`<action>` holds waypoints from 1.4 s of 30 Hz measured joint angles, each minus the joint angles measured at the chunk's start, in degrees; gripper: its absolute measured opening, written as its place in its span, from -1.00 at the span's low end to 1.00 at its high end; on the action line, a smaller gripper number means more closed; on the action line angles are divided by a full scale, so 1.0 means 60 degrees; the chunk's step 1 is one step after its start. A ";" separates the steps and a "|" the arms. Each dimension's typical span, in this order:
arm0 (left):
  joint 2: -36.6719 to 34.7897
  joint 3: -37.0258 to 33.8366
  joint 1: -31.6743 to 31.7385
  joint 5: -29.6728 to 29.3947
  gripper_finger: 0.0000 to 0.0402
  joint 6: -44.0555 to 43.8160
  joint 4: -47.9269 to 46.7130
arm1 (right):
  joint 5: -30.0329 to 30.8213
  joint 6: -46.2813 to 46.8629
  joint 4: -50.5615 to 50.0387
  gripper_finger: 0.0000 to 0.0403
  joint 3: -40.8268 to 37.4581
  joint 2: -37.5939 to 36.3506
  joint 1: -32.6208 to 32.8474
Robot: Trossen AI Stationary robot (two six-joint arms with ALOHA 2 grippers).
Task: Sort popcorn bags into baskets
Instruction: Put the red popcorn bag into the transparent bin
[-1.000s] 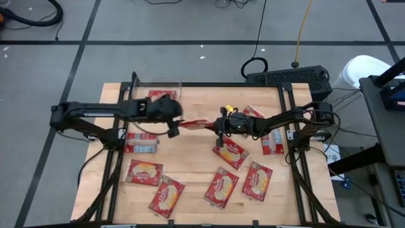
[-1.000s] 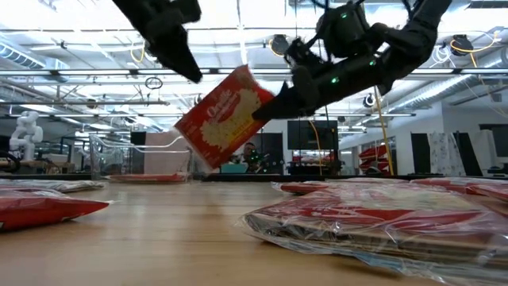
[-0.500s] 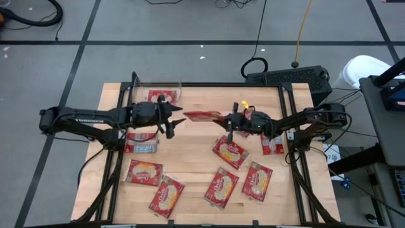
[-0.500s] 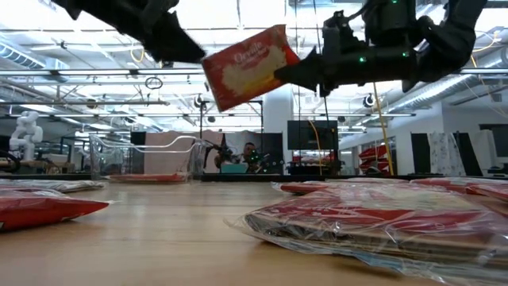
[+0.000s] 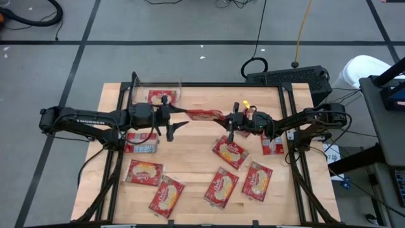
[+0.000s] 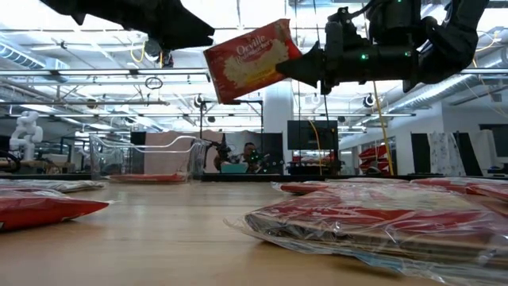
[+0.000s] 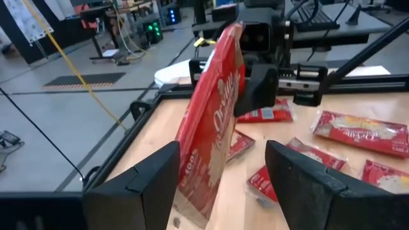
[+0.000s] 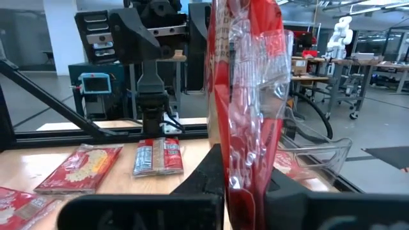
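We see the right gripper (image 5: 223, 118) with its fingers (image 8: 206, 171) clamped on one edge of a red popcorn bag (image 6: 252, 59), which hangs in the air well above the tabletop (image 5: 196, 152), on edge rather than flat. In the high view the held bag sits between the two arms, over the back half of the tabletop. From the low view its printed face tilts toward the camera and no part of it touches the wood.

The left gripper (image 5: 179, 118) faces that bag from the other side. Its fingers (image 7: 142, 182) stand apart, one on each side of the bag's free end; we cannot tell whether either one touches the wrapper.

Behind the left gripper, at the back left of the tabletop, stands the clear basket (image 5: 155, 88), with a red packet (image 5: 158, 96) lying inside it. Another bag with a grey-blue side (image 5: 141, 146) lies just under the left arm. Five more bags lie flat across the near half of the tabletop, among them one at the near left (image 5: 143, 171) and one at the near right (image 5: 257, 180). Further bags lie under and beside the right arm (image 5: 273, 143).
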 joint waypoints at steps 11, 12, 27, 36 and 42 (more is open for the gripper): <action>0.0004 0.0110 0.0129 0.0040 0.18 0.0668 -0.0120 | -0.0511 -0.0180 -0.0040 -0.96 0.0000 0.0000 -0.0011; 0.0004 0.0179 0.0218 0.0088 0.18 0.0716 -0.0126 | -0.0517 -0.0197 -0.0040 -0.96 0.0000 0.0000 -0.0008; 0.1841 0.2604 0.0982 0.1929 0.15 0.0909 -0.2970 | -0.0487 -0.0539 -0.0108 -0.95 0.0004 0.0000 -0.0015; 0.1890 0.2710 0.1348 0.2469 -0.66 0.0935 -0.3304 | -0.0470 -0.0813 -0.0175 -0.95 0.0004 0.0000 -0.0015; 0.1891 0.2710 0.1506 0.2513 -0.90 0.0959 -0.3398 | -0.0349 -0.0940 -0.0159 -0.91 0.0022 0.0000 -0.0018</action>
